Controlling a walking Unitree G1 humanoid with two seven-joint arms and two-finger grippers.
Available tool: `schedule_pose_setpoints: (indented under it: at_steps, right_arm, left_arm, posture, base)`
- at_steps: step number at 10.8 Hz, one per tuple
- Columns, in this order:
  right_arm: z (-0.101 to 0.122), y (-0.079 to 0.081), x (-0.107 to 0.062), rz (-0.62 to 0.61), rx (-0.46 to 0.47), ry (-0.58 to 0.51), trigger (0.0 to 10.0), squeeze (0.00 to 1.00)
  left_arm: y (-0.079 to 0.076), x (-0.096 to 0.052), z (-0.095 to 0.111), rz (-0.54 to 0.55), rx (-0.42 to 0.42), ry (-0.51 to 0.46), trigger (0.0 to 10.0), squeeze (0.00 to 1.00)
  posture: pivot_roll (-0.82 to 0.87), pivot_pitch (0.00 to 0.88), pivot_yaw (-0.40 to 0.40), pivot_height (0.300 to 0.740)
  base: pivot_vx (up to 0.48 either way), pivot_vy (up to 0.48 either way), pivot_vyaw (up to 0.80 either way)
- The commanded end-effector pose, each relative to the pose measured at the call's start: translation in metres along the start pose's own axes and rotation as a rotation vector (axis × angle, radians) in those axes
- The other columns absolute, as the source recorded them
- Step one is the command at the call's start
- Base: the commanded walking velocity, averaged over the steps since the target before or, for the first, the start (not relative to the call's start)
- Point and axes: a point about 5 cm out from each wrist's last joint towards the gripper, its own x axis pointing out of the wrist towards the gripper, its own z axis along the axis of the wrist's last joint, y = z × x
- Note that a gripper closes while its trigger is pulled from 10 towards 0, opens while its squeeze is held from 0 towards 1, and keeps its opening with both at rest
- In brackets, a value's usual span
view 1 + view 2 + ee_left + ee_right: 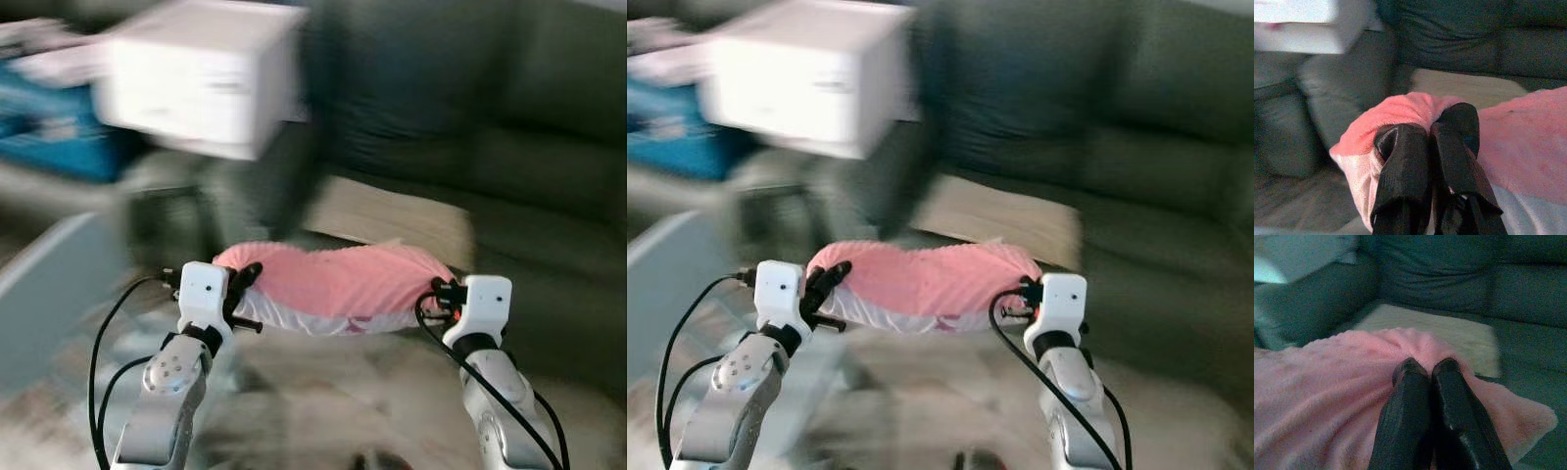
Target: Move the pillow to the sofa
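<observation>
I've got the pink pillow (338,284) held up between both grippers, left gripper (1425,129) and right gripper (1426,368) jaws clamped on its ends, facing the dark sofa (509,127).

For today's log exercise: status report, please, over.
Left gripper and right gripper shut on pink pillow, held between them. Dark sofa ahead. Beige cushion on its seat.

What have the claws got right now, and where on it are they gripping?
The pink pillow, carried between both arms: the left claw pinches its left end and the right claw pinches its right end, facing the sofa.
</observation>
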Motion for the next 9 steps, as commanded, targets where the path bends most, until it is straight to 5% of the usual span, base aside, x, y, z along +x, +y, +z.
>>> schedule_pose_setpoints:
  at_steps: [1, 7, 9]
  right_arm:
    - [0.0015, -0.0081, -0.0016, -0.029, -0.01, -0.004, 10.0, 0.0]
    - [0.0007, -0.0067, -0.0019, -0.028, -0.002, -0.005, 10.0, 0.0]
    - [0.0003, -0.0054, -0.002, -0.024, 0.001, -0.008, 10.0, 0.0]
  left_arm:
    - [-0.0094, 0.0022, 0.0039, -0.041, -0.006, -0.018, 10.0, 0.0]
    - [-0.0092, 0.0018, 0.0044, -0.045, -0.002, -0.019, 10.0, 0.0]
    - [-0.0096, 0.0021, 0.0076, -0.05, -0.006, -0.045, 10.0, 0.0]
  posture:
    - [-0.03, 0.0, -0.036, 0.74]
    - [-0.03, 0.0, -0.033, 0.74]
    - [-0.02, 0.0, -0.031, 0.74]
  base:
    - [0.0, -0.277, -0.8]
    - [0.0, -0.264, -0.77]
    - [0.0, 0.0, 0.0]
